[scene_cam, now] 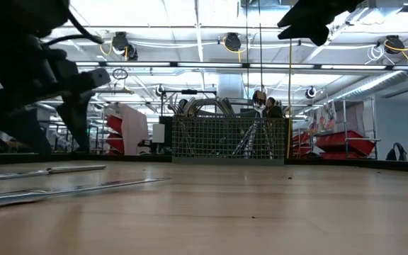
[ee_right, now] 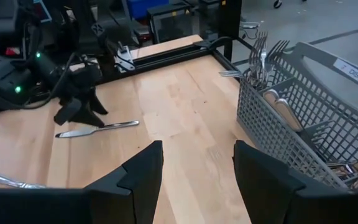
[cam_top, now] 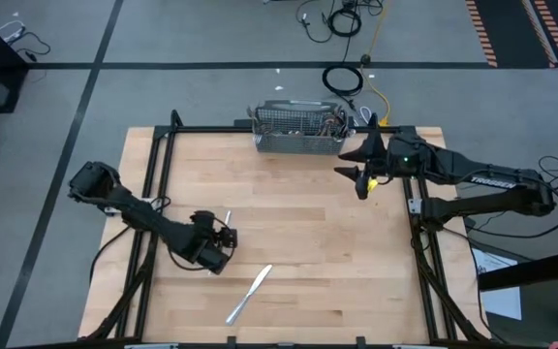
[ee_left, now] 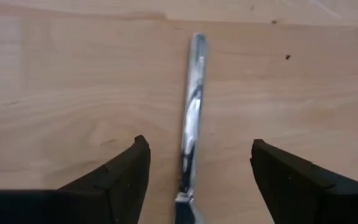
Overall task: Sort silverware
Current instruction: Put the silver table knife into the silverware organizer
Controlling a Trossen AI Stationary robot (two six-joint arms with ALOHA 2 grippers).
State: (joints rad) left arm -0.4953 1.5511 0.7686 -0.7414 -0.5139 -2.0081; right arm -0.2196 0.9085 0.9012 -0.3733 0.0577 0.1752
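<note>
The left hand (cam_top: 223, 236) is low over the tabletop (cam_top: 298, 242) on its left side, with the fingers (ee_left: 120, 180) wide apart on both sides of a knife (ee_left: 191, 118) that lies flat on the wood. They do not touch it. A second knife (cam_top: 249, 294) lies near the front edge, a little to the right. The right hand (cam_top: 361, 176) hangs above the far right part, just beside the basket (cam_top: 298, 142), open and empty. Forks (ee_right: 263, 53) and other silverware stand in the basket.
</note>
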